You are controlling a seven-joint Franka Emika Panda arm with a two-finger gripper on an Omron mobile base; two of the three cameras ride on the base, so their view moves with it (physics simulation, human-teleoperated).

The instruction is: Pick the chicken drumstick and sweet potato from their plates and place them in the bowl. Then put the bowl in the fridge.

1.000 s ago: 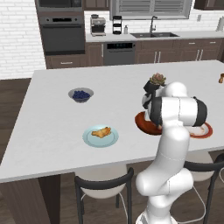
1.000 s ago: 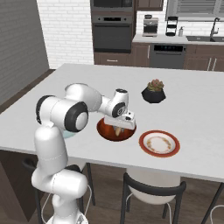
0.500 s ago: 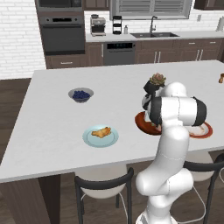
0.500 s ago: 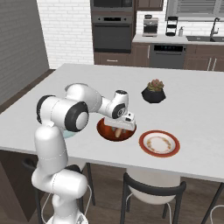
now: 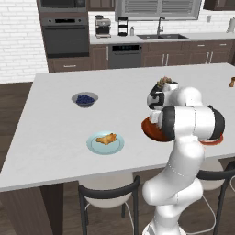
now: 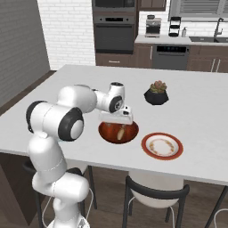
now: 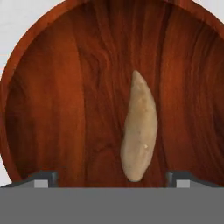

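The pale tan sweet potato [image 7: 139, 129] lies loose on the floor of the dark reddish-brown bowl [image 7: 57, 109]. My gripper [image 7: 112, 177] hangs open just above it, its fingertips [image 7: 43, 177] wide apart and holding nothing. In the right base view the gripper [image 6: 117, 119] sits over the bowl [image 6: 107, 132], with the sweet potato [image 6: 121, 132] inside. The golden-orange chicken drumstick [image 5: 107, 139] rests on the light blue plate [image 5: 95, 146], well to the left of the bowl [image 5: 149, 129]. The white plate with the red-brown rim [image 6: 162, 146] stands bare beside the bowl.
A black plant pot [image 6: 156, 94] stands behind the bowl. A small grey bowl of blueberries [image 5: 85, 99] sits farther back on the left. Stools stand under the island's near edge. Oven and sink counters line the far wall.
The hand has shifted slightly above the bowl; the sweet potato and the other things have stayed where they were.
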